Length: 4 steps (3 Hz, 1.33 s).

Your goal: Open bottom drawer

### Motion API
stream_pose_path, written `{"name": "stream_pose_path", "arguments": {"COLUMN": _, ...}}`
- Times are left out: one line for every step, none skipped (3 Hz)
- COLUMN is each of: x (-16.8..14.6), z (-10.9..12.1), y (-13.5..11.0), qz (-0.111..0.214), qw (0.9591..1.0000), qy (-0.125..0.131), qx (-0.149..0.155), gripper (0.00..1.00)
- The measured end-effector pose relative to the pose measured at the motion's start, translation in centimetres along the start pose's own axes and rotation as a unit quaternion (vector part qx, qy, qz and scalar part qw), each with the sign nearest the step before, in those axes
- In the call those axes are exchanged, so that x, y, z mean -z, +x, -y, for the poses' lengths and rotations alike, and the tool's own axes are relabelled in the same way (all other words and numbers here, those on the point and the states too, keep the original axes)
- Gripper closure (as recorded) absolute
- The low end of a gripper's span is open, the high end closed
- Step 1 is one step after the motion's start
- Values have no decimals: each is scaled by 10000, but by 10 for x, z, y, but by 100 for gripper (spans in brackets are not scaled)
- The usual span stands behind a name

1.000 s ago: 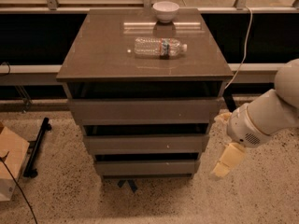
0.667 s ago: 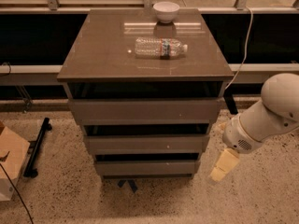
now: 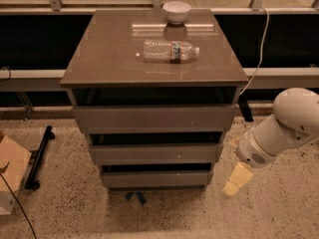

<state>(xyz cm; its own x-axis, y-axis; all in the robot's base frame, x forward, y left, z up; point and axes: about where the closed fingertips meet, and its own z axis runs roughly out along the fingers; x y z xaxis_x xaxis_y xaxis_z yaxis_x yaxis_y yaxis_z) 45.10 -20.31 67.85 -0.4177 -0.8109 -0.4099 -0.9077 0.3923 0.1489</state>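
Note:
The cabinet has three grey-brown drawer fronts under a flat top (image 3: 109, 63). The bottom drawer (image 3: 155, 179) is the lowest and narrowest front, flat and handleless, flush with the others and closed. The middle drawer (image 3: 155, 154) and top drawer (image 3: 153, 118) sit above it. My gripper (image 3: 235, 183) hangs from the white arm (image 3: 286, 126) at the right of the cabinet, level with the bottom drawer and a little apart from its right edge, its cream fingers pointing down toward the floor.
A clear plastic bottle (image 3: 170, 51) lies on the cabinet top and a white bowl (image 3: 177, 11) stands behind it. A cable (image 3: 256, 54) hangs at the right. A cardboard box (image 3: 10, 176) and a black bar (image 3: 40, 156) lie on the speckled floor at left.
The arm has shifted slightly: its white body has moved down, while the gripper stays low beside the cabinet's right side. The drawers have not moved.

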Motion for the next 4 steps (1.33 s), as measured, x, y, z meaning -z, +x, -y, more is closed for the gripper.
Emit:
{"name": "stream_pose_path", "arguments": {"x": -5, "z": 4, "y": 1, "qz": -71, "qw": 9998, "qy": 145, "qx": -69, "gripper": 0}}
{"name": "stream_pose_path", "arguments": {"x": -35, "z": 11, "y": 12, "qz": -153, "qw": 9990, "qy": 392, "qx": -139, "gripper": 0}}
{"name": "stream_pose_path", "arguments": {"x": -67, "z": 32, "y": 14, "qz": 159, "qw": 9971, "qy": 718, "qx": -186, "gripper": 0}}
{"name": "stream_pose_path", "arguments": {"x": -108, "z": 60, "y": 18, "qz": 629, "qw": 9937, "qy": 902, "qx": -200, "gripper": 0}}
